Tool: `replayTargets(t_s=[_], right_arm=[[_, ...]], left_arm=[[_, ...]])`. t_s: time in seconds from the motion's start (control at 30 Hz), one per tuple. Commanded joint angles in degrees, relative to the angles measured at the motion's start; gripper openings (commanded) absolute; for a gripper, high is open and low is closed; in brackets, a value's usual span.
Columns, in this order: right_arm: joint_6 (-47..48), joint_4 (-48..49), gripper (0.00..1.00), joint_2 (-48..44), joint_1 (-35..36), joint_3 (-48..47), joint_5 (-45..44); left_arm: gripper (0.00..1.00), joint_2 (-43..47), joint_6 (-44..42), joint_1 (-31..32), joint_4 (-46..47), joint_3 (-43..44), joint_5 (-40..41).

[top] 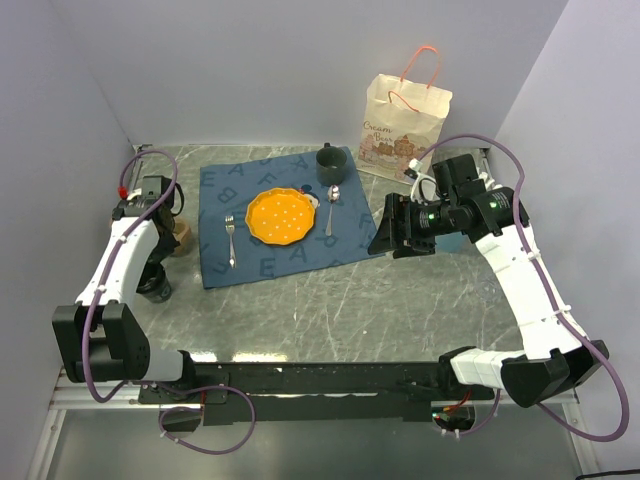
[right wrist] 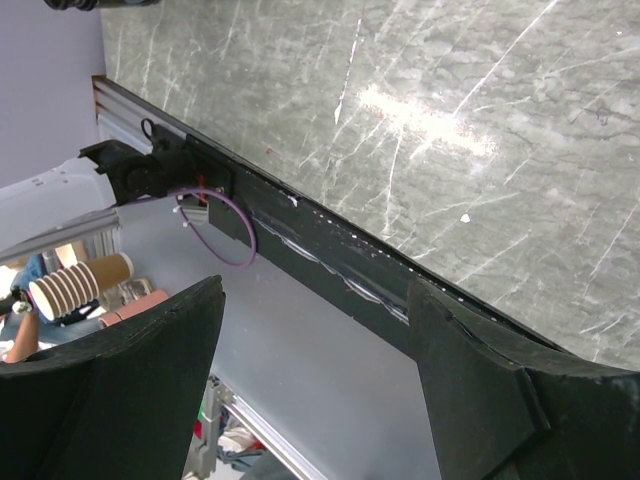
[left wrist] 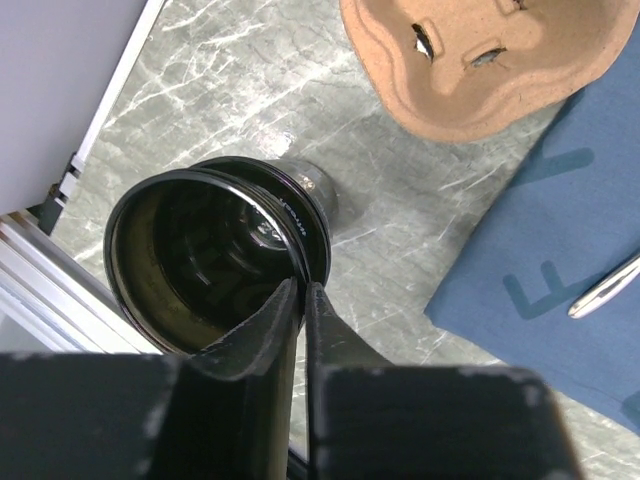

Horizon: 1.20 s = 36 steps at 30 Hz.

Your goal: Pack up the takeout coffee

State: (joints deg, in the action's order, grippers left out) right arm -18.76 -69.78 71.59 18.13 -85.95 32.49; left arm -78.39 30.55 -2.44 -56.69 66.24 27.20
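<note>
Gripping the cup (left wrist: 200, 260) by its rim, the left pincer (left wrist: 303, 290) stood nearly shut.
The cardboard tray (left wrist: 470, 60) lay just beyond the upright cup; the right pincer (right wrist: 315, 290) hung open, well apart.

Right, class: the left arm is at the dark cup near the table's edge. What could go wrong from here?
The left pincer pinches only the thin rim of the dark cup, at one side; lifted, the cup may tilt or slip. The cup stands near the edge of the table, so a nudge could send it off. The cardboard carrier lies close by; a swinging cup could knock it.
</note>
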Motion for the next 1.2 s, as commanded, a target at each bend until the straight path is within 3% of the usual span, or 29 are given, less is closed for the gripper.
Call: replayTargets(t_s=[0.0, 0.07, 0.17, 0.37, 0.47, 0.53, 1.0, 1.17], right_arm=[[0.75, 0.08, 0.81, 0.04, 0.41, -0.97, 0.64], [0.75, -0.01, 0.81, 0.13, 0.50, -0.97, 0.64], [0.75, -0.01, 0.81, 0.13, 0.50, -1.06, 0.65], [0.75, -0.01, 0.81, 0.21, 0.59, -0.88, 0.56], [0.75, -0.09, 0.81, 0.04, 0.59, -0.97, 0.64], [0.75, -0.09, 0.81, 0.13, 0.59, -0.97, 0.73], [0.31, -0.18, 0.81, 0.39, 0.85, -0.88, 1.08], [0.13, 0.43, 0.81, 0.22, 1.03, -0.62, 1.34]], left_arm=[[0.13, -0.01, -0.75, -0.20, -0.18, 0.21, 0.22], [0.04, 0.17, -0.75, -0.20, 0.00, 0.03, -0.22], [0.01, 0.43, -0.93, -0.20, 0.61, -0.14, -1.18], [0.01, 0.26, -1.10, -0.20, -0.09, -0.06, -0.14], [0.12, -0.71, -0.93, -0.20, -1.23, 0.65, 1.44], [0.01, -0.98, -1.19, -0.20, -1.41, 0.91, 1.45], [0.01, -1.94, 0.65, 0.93, -6.67, 5.64, 7.69], [0.06, -3.17, 0.83, 2.09, -7.83, 7.07, 9.19]])
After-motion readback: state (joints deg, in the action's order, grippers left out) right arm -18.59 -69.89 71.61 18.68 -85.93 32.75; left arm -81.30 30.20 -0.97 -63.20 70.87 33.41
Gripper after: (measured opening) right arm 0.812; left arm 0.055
